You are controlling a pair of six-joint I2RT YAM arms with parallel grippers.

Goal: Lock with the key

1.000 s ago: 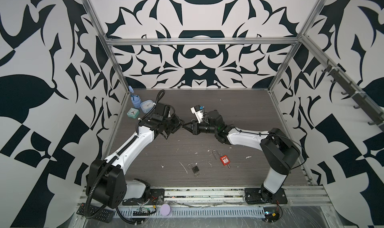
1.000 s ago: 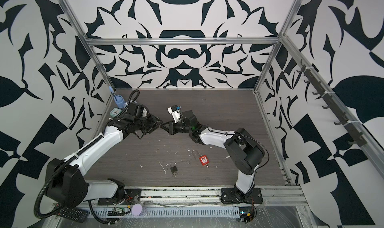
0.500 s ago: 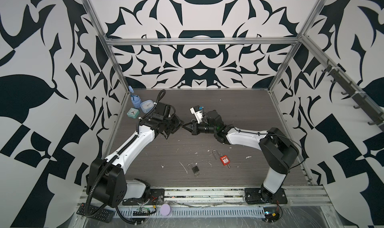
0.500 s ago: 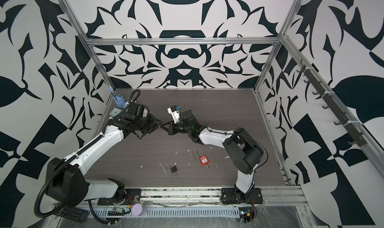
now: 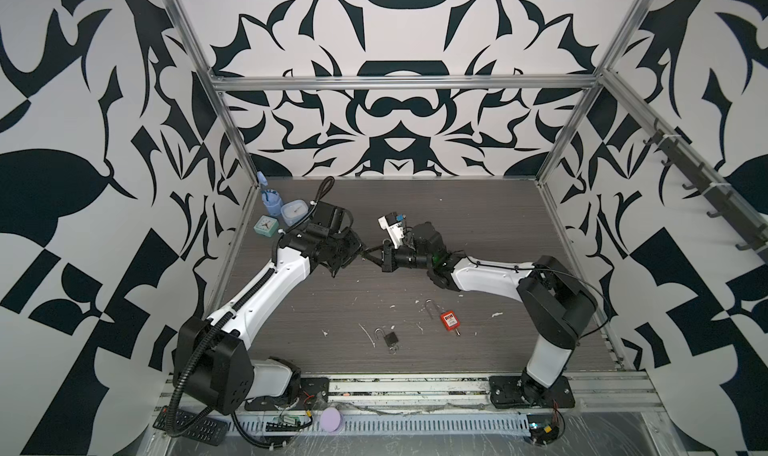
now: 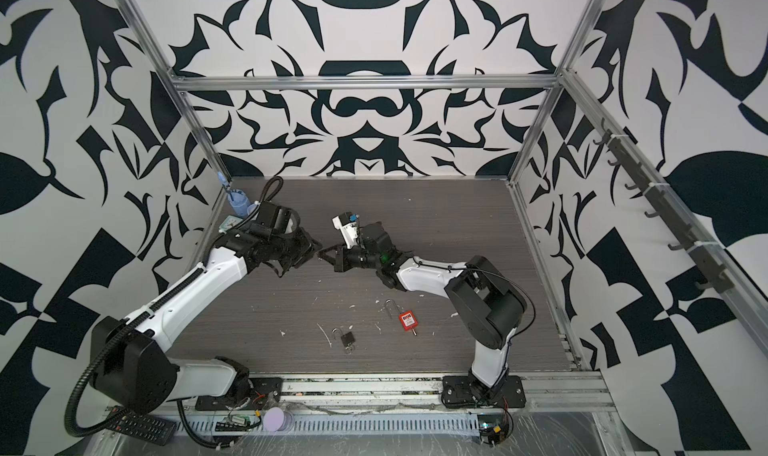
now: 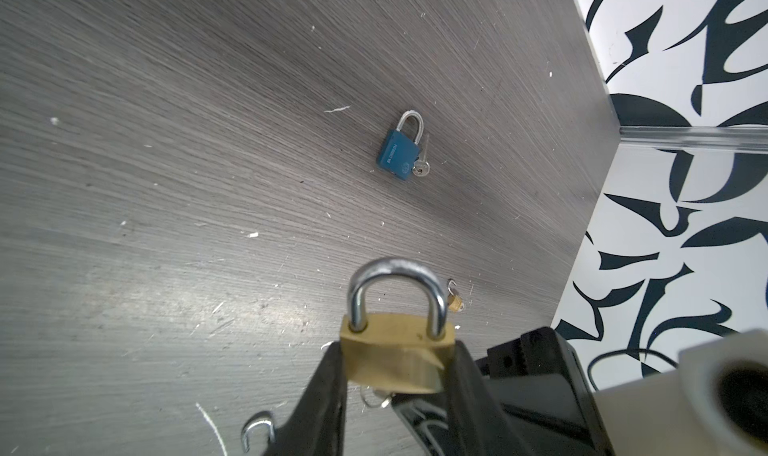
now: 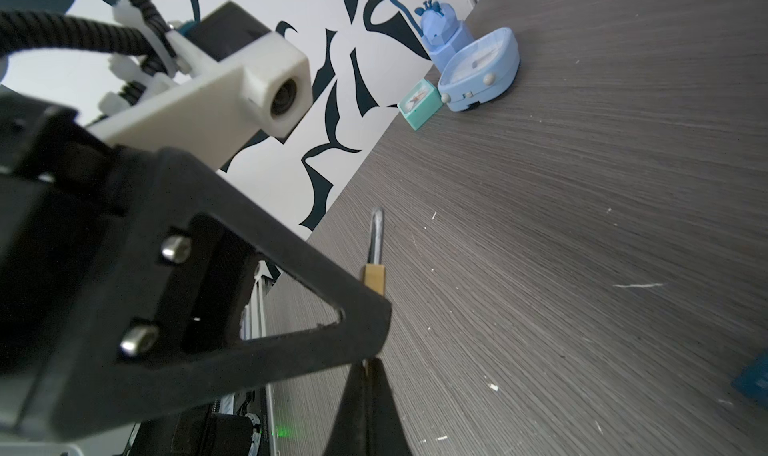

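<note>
Over the preceding second the right gripper (image 5: pixel 372 258) had advanced a little toward the left gripper (image 5: pixel 354 252) and drawn its jaws together, while the left arm had shifted slightly; in both top views the two tips met above the tabletop (image 5: pixel 478 225), left of its middle and nearer its far edge than its near one. The left wrist view showed the left gripper's jaws clamped on the two sides of the brass padlock (image 7: pixel 395 352), which was held clear of the tabletop with its shackle (image 7: pixel 392 273) pointing away from the gripper, both legs apparently seated in the body. A silvery part of the key (image 7: pixel 376 400) showed under the lock body. In the right wrist view the right gripper's jaws were closed on a thin sliver, judged to be that key. Grasping the lock and the key therefore appeared done; turning the key to lock, and drawing it out, seemed to remain, though its rotation could not be read. A blue padlock (image 7: pixel 397 155), a red padlock (image 5: pixel 449 321) and a black padlock (image 5: pixel 390 338) lay on the tabletop, and a light blue alarm clock (image 8: pixel 482 72) stood near its far left corner.
</note>
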